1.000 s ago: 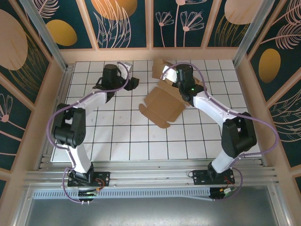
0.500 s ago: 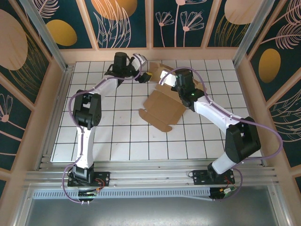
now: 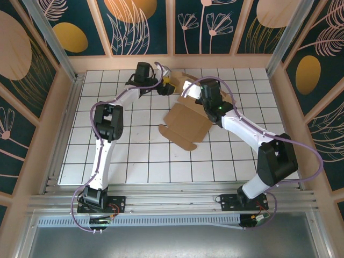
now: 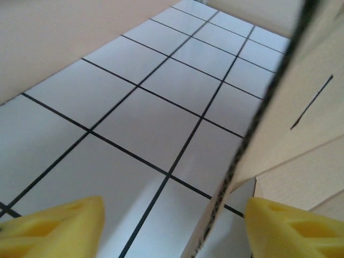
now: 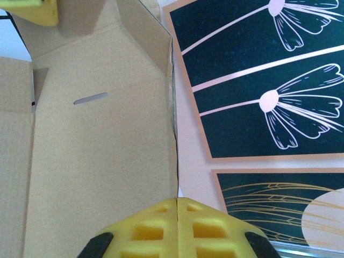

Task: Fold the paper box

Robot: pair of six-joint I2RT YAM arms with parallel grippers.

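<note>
Progress: early. The paper box [image 3: 185, 121] is mostly a flat die-cut sheet, lying centre-back on the bench [image 3: 134, 161]. The big front panel w/ its tabs is flat on the tiles. No walls locked, no tabs tucked, nothing box-shaped yet. Only the far part is up: a panel at the back rises off the bench, tilted, toward the rear wall. So approx. one fold is underway and the rest is to do: side walls up, flaps in, tabs into slits, lid over. That's my read, not a certainty.

The right claw [image 5: 177, 207] has its pads closed flush together. The raised panel's edge runs straight into the seam btw them, so it looks to be pinching the box by that edge. From its wrist cam the panel spreads out to the left of the claw, w/ a slit [image 5: 90, 98] further up and a crease & side flap beyond.

The left claw [image 3: 167, 86] sits at the far-left corner of the raised part in the top view, jaws apart. Its wrist cam shows two yellow fingertips [image 4: 293, 226] low in frame w/ the cut edge of a standing flap btw them. That edge is much closer to the tip at frame right, poss. touching it; can't tell. The other tip is well clear, w/ bare tiles ahead of it. No grip there, as far as seen.
</note>
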